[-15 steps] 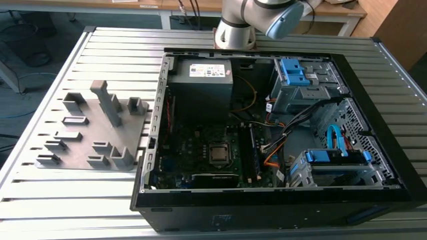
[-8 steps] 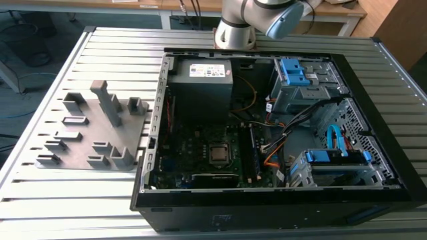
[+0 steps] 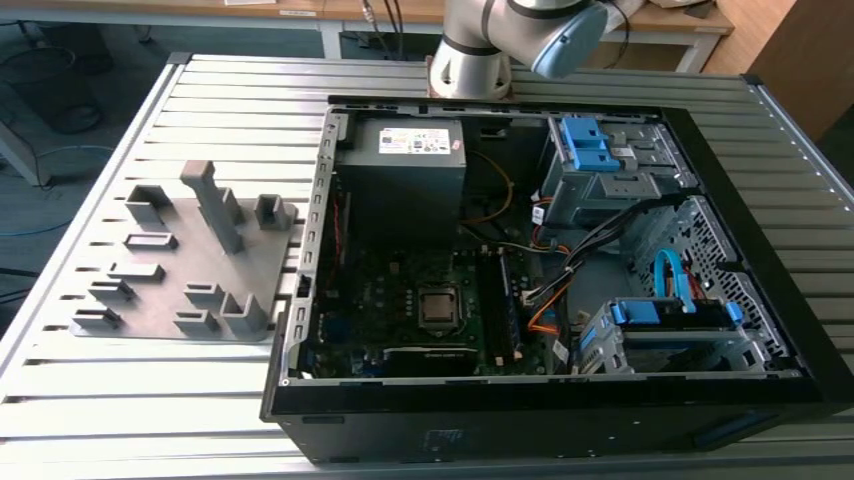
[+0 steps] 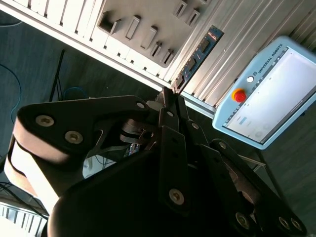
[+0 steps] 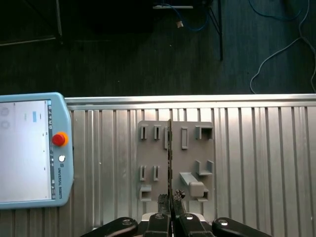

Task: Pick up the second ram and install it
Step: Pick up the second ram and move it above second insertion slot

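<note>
Blue-green second ram (image 4: 200,52): held at one end by my fingers (image 4: 168,98), the board and its black chips jutting out past the tips; the first wrist view catches it edge-on, as a thin dark line.
Grip: my fingers are closed tight on the stick, one pad against each face.
Beneath it: gray holder plate (image 5: 192,148) on the ribbed metal counter (image 5: 256,163), well below the stick, which I carry in the air.
Exterior view's left: the same holder plate (image 3: 187,260), just beside the open computer case (image 3: 534,410).
Case: side panel off, motherboard (image 3: 400,290) exposed, taking up the centre and right of the frame.
Teach pendant (image 4: 269,94): pale blue, red button, off to one side of the plate.
</note>
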You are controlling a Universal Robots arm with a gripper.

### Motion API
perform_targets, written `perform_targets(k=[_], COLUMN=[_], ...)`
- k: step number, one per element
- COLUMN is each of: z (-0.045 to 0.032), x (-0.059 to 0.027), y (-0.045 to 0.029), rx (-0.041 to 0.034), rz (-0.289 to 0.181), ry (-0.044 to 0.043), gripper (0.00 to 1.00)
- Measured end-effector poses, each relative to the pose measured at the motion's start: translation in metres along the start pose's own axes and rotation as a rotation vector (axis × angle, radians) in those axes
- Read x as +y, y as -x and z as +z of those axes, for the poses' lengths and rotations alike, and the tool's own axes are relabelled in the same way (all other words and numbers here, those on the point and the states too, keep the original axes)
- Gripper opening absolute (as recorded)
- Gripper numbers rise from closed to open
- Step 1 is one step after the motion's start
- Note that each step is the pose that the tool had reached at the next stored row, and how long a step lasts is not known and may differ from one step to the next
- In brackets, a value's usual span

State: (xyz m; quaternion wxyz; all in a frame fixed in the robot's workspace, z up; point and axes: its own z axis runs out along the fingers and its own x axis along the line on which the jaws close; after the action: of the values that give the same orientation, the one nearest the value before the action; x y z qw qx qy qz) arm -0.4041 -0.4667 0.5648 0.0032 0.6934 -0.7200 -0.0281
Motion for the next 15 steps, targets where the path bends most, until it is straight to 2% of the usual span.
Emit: perform_targets(k=[4,7,9,15], z=[0.0001,0.0023,0.0046,0.0131], x=[0.0001,-0.0031,-0.0101,-0.0378], y=[0.0000,0.0000,0.0002,0.0009], rx=[-0.0010,-0.0080,-0.0100,-0.0099], rz=[0.000,0.000,0.000,0.000], ry=[-0.0002,0.0025,0.0033,0.0071], gripper=[0.14,0.14,0.14,0.14])
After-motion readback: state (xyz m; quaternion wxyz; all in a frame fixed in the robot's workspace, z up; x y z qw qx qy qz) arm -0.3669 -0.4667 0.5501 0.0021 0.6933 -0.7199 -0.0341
